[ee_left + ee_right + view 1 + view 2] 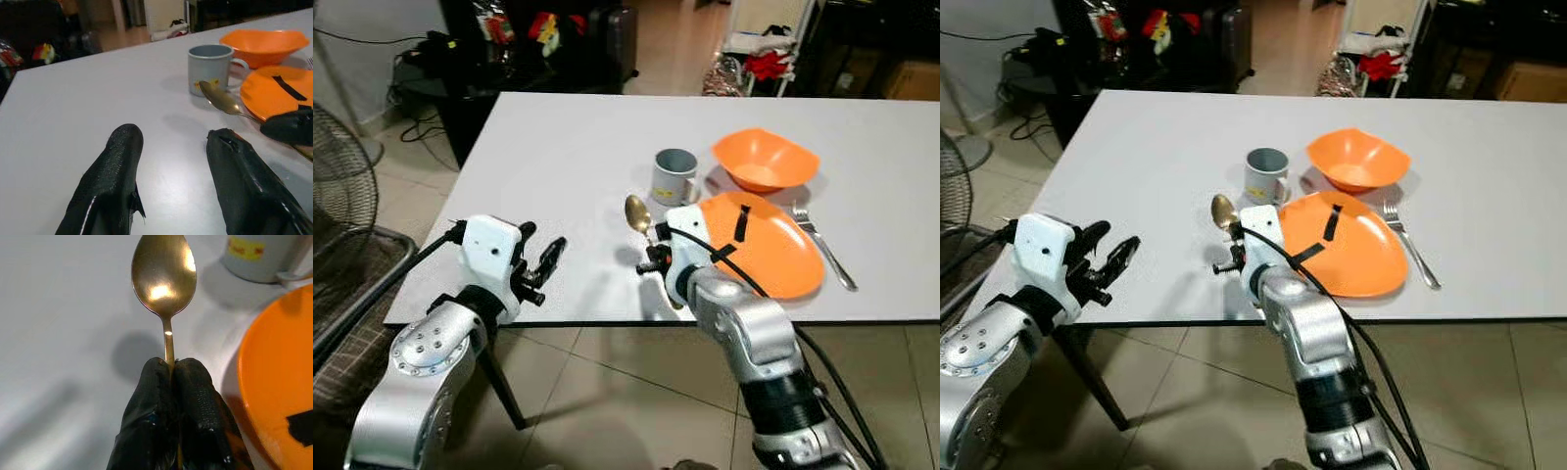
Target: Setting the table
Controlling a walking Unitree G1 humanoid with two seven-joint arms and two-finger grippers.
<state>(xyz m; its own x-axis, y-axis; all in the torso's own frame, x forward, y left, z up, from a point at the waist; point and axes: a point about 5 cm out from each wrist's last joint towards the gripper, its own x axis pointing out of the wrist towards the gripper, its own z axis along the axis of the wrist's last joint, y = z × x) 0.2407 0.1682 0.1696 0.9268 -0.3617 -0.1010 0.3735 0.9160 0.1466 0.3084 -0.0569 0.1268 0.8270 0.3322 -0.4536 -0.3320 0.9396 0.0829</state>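
Fingers of the right gripper (169, 369) are clamped on the handle of a gold spoon (164, 276), held above the white table (538, 157) just left of the orange plate (773, 245) — near the grey mug (674, 176). An orange bowl (766, 159) and fork (822, 245) lie beyond. The left gripper (171, 152) hovers over the table's near edge — fingers apart, holding nothing.

a lived-in home dining area: white rectangular table (558, 166) on beige tiled floor (607, 392), black standing fan (337, 196), dark cluttered shelving (509, 39) behind.
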